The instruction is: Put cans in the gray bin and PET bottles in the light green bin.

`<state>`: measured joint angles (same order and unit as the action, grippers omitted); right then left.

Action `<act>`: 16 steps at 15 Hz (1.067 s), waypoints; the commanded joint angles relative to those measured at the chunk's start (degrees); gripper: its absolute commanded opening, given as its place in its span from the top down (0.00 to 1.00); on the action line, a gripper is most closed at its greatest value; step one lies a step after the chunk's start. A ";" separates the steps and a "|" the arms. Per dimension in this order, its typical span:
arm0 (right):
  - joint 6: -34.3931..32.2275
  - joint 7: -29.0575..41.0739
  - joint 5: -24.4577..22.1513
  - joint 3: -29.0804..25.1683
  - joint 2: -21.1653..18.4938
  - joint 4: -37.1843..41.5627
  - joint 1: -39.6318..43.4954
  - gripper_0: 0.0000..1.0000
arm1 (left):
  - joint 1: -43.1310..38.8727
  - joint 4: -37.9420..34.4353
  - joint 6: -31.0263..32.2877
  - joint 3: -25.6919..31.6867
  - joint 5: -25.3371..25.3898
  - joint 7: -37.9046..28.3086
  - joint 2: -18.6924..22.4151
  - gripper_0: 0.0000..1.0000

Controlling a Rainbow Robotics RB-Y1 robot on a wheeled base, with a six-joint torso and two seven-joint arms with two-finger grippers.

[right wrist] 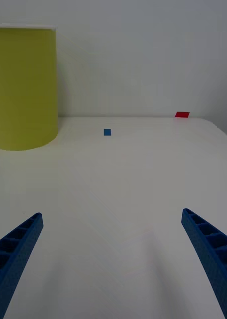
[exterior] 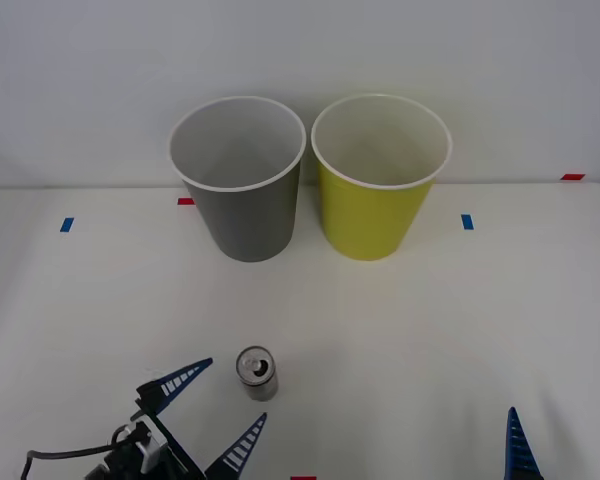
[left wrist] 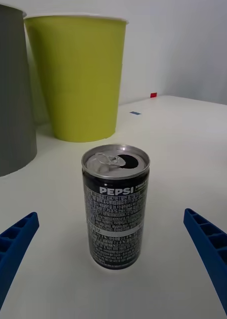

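A small black can (exterior: 257, 373) with a silver opened top stands upright near the table's front, left of centre; up close the can (left wrist: 116, 212) reads PEPSI. My left gripper (exterior: 218, 407) is open just left of it, fingers spread, the can ahead of the gap (left wrist: 111, 279). The gray bin (exterior: 242, 178) and the light green bin (exterior: 378, 176) stand side by side at the back. The green bin (left wrist: 78, 77) and gray bin (left wrist: 11, 92) rise behind the can. My right gripper (exterior: 565, 440) is open at the front right, over bare table. No PET bottles are in view.
Small blue tape marks (exterior: 67, 225) (exterior: 467, 221) and red tape marks (exterior: 572, 177) (exterior: 186, 201) lie on the white table (exterior: 430, 320). A white wall stands right behind the bins. A cable (exterior: 65, 455) runs along the left arm.
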<state>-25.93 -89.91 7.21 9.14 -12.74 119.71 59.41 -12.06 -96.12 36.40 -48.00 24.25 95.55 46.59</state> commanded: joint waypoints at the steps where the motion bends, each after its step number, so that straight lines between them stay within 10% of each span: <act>1: 0.00 0.00 0.00 0.00 0.00 0.00 0.00 0.04 | 2.74 1.19 -0.81 -1.48 0.62 0.08 -0.18 0.00; 16: 0.00 0.00 0.00 0.00 0.00 0.00 0.00 0.03 | 8.37 2.16 -6.87 -2.27 0.71 -0.10 -5.02 0.00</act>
<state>-25.93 -89.91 7.21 9.14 -12.74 119.71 59.41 -3.89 -93.95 29.87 -50.28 25.08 95.62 41.93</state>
